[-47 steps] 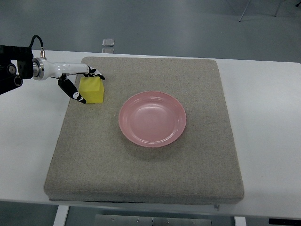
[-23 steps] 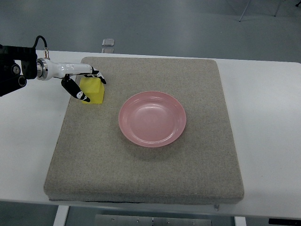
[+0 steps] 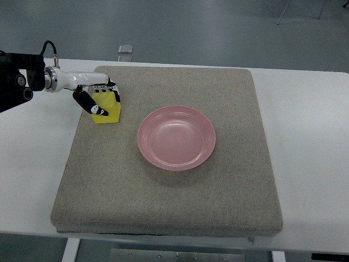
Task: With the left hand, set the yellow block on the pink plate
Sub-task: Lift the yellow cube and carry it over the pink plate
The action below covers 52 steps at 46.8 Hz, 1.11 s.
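A: So, the yellow block (image 3: 106, 108), where does it sit?

B: On the grey mat (image 3: 169, 180), near its far left corner, well apart from the pink plate (image 3: 176, 137) at the mat's middle. The left robot hand (image 3: 101, 99) is clamped around it, with 1 dark finger (image 3: 87, 101) down its left face and others over its top edge.

A: How will it handle?

B: I'd judge it light and stiff, likely foam or painted wood, with flat faces that grip well and little risk of breaking. Opposite side faces look like the best hold, which is roughly where the hand sits.

A: Any long axis?

B: None obvious; it looks near cubic, slightly tilted, with 1 lower corner pointing toward the camera.

A: And the other arm?

B: Not visible. Everything rests on a white tabletop (image 3: 311, 142).
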Tool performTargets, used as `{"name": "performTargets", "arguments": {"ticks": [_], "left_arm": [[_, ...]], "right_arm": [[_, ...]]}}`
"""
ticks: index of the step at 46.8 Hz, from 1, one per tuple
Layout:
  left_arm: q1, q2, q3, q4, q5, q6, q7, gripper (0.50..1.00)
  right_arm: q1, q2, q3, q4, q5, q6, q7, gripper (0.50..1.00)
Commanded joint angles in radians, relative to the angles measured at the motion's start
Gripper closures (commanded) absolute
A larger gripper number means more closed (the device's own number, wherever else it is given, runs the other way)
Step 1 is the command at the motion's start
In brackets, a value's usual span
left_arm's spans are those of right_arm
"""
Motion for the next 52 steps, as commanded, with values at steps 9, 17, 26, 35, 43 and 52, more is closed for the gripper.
{"name": "performTargets", "arguments": {"ticks": [9,17,26,35,43,52], "left_arm": [[-0.012,-0.001,-0.005,0.003,0.002,0.000,-0.005,1.000],[-0.017,-0.003,-0.054,-0.001,0.011,0.000,-0.009,1.000],[-0.041,-0.041,-0.075,-0.009,0.011,0.000,-0.009,1.000],[-0.072,-0.060,-0.077,-0.043,0.009,0.000,-0.009,1.000],[-0.092,-0.093,-0.077,-0.115,0.012,0.002,-0.009,1.000],[-0.109,-0.118,-0.103,-0.161,0.012,0.002,-0.009,1.000]], "right_arm": [[0.000,0.000,0.000,0.000,0.000,0.000,0.000,0.576],[0.000,0.000,0.000,0.000,0.000,0.000,0.000,0.576],[0.000,0.000,0.000,0.000,0.000,0.000,0.000,0.576],[0.000,0.000,0.000,0.000,0.000,0.000,0.000,0.576],[0.000,0.000,0.000,0.000,0.000,0.000,0.000,0.576],[0.000,0.000,0.000,0.000,0.000,0.000,0.000,0.576]]}}
